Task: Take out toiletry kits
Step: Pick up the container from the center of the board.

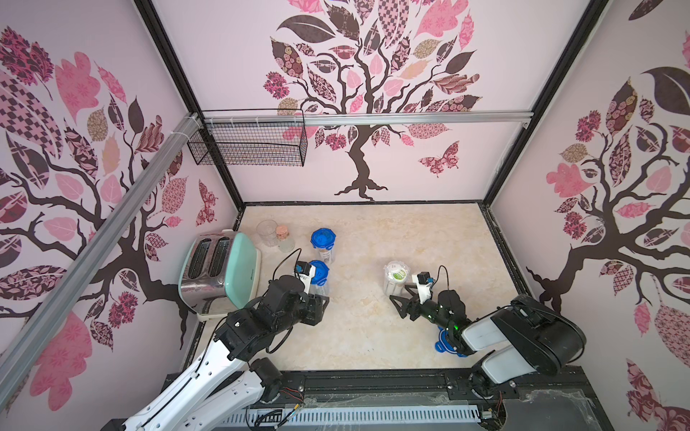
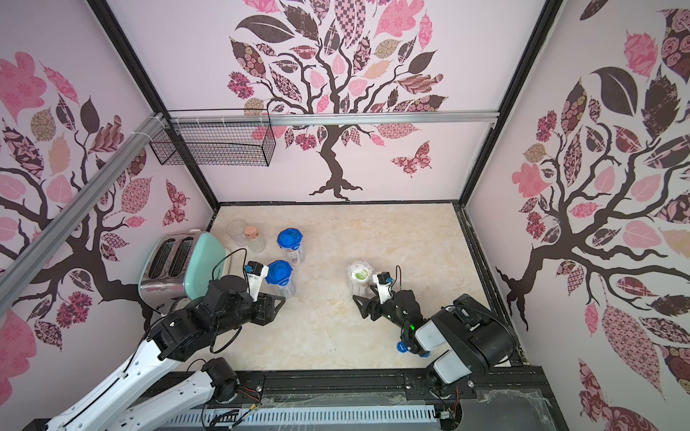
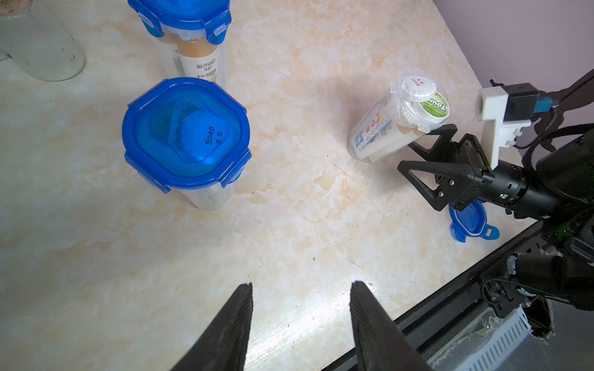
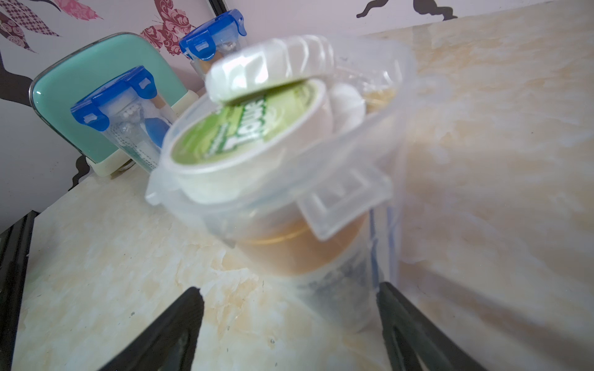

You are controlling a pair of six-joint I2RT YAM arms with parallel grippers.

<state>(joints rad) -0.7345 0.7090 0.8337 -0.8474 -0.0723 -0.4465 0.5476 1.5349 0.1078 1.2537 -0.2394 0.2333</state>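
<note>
Begin at the left wall, where the mint-green toaster [image 1: 218,274] stands. Just beyond it you find an empty clear glass [image 1: 266,231] and a cork-stoppered jar [image 1: 283,239], side by side.

Next come two closed canisters with blue clip lids, the far canister [image 1: 324,244] and the near canister [image 1: 319,276]. Both stand upright and still hold their toiletry kits. Through the near lid you can read a soap packet [image 3: 205,138], and a labelled bottle [image 3: 201,64] shows through the far canister's wall.

The left gripper [image 3: 301,286] hovers just beside the near canister. Its fingers are spread, with only bare tabletop [image 3: 289,225] between them, so it grips nothing.

Toward the middle-right stands the open canister [image 1: 390,289], upright and lidless. Its kit is still inside. A white soap tub [image 3: 418,86] and a green-labelled tub [image 3: 434,104] sit at the mouth, with a toothpaste tube [image 3: 373,128] below them.

The right gripper [image 1: 398,292] sits low at this canister's base with its jaws wide apart. One finger is close against the wall, while the other stands clear with tabletop showing between, so no grip is made.

A loose blue lid [image 1: 446,343] lies on the tabletop under the right arm.
</note>
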